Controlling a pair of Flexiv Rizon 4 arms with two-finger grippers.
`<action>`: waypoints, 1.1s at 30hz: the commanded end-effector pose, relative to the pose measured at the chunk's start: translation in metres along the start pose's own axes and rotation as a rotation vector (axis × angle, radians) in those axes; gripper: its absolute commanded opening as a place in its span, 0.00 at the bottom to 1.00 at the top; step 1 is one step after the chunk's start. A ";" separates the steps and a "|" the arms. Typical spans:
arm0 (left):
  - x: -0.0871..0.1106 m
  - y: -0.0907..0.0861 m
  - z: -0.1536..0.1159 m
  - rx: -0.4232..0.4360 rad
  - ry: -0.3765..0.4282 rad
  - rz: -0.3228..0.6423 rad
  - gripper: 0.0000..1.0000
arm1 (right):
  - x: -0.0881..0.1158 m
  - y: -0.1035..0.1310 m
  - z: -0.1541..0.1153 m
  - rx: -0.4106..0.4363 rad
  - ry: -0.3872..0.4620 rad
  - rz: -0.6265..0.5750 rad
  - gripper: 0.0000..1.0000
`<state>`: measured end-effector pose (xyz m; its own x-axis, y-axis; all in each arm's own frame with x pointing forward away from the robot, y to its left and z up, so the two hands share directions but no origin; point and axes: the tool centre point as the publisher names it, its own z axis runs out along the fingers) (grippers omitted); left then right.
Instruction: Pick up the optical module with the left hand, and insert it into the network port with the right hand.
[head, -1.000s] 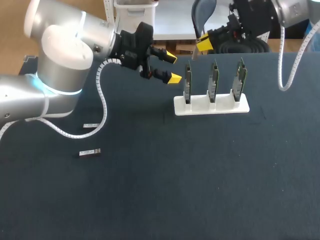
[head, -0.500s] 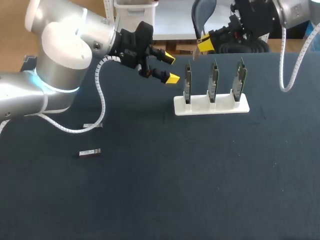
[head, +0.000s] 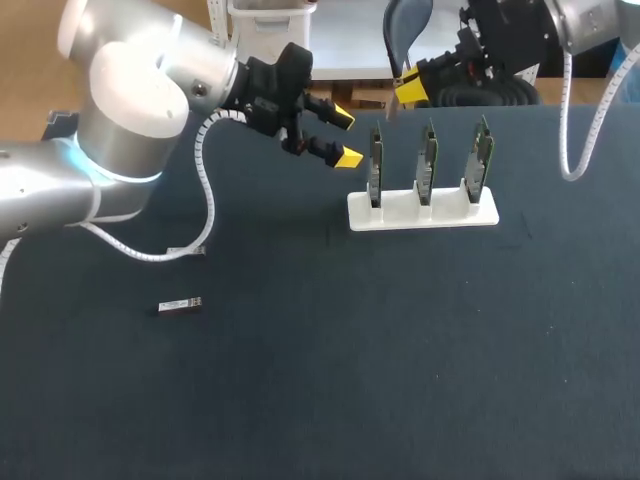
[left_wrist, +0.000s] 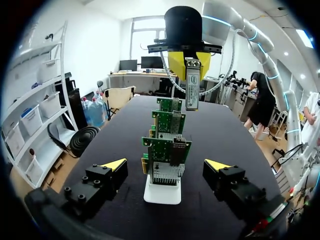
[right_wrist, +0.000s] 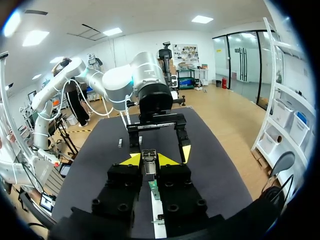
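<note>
**Right gripper holds a module, left gripper open by the boards**

The right gripper (right_wrist: 149, 160) is clamped on a small silver module (left_wrist: 192, 85), up over the row of three green boards (head: 428, 160), at 12 o'clock from their white stand (head: 420, 212). The left gripper (head: 346, 137) has its fingers well apart and holds nothing. It sits at 10 o'clock from the stand, pointing at the boards. A second module (head: 180, 306) lies flat on the dark table (head: 400, 350) at 8 o'clock from the stand, well apart from both grippers.

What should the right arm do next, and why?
Probably ease the right gripper toward the circuit boards: it is shut on the optical module, which hangs clear of them, not yet in a port. The left gripper is open, empty.
</note>
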<state>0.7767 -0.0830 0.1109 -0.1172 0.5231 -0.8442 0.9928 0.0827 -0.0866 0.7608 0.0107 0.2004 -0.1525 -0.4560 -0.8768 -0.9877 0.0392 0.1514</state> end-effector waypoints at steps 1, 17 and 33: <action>-0.001 0.002 0.000 0.005 0.011 -0.004 1.00 | 0.000 0.001 -0.001 0.002 -0.001 -0.002 0.00; -0.001 0.002 0.000 0.006 0.021 -0.007 1.00 | -0.001 -0.003 0.006 -0.051 0.044 -0.067 0.00; -0.001 0.002 0.000 0.006 0.021 -0.007 1.00 | 0.007 -0.004 0.027 -0.020 0.119 -0.105 0.00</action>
<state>0.7764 -0.0820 0.1111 -0.1231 0.5358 -0.8353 0.9922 0.0846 -0.0920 0.7686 0.0274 0.1828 -0.0435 -0.5501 -0.8340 -0.9954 -0.0470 0.0830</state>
